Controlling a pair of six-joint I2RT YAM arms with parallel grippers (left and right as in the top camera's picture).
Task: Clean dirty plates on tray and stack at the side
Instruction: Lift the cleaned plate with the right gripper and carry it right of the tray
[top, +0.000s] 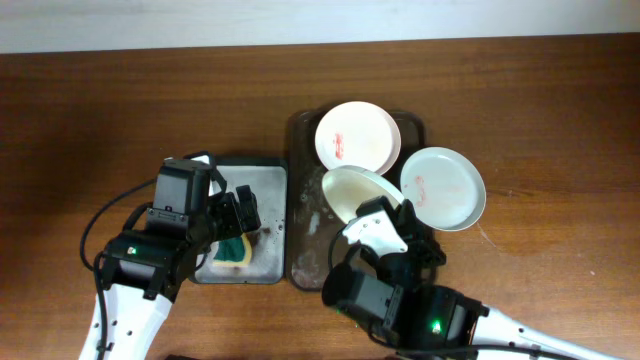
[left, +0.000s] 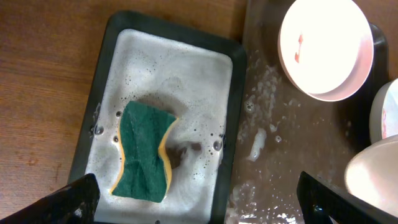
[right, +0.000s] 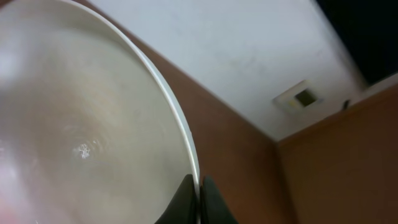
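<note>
While the right end effector near the front edge of the bench pinches the rim of a pale plate between its fingertips, that plate hangs tilted above the middle of the brown tray. Its inner face looks clean in the right wrist view.

Toward the left edge, the left end effector hovers with its fingers spread wide and nothing between them. It sits over the grey tray, which lies just beside the brown tray's left rim. A few drops dot the grey tray's floor, and a green-and-yellow sponge lies flat in it, toward the tray's front end. Streaks of suds wet the brown tray's bare floor.

Farther back, a second plate rests at the far end of the brown tray with a red smear on it. A third plate, also smeared red, lies across the tray's right rim, mostly over the bench.
</note>
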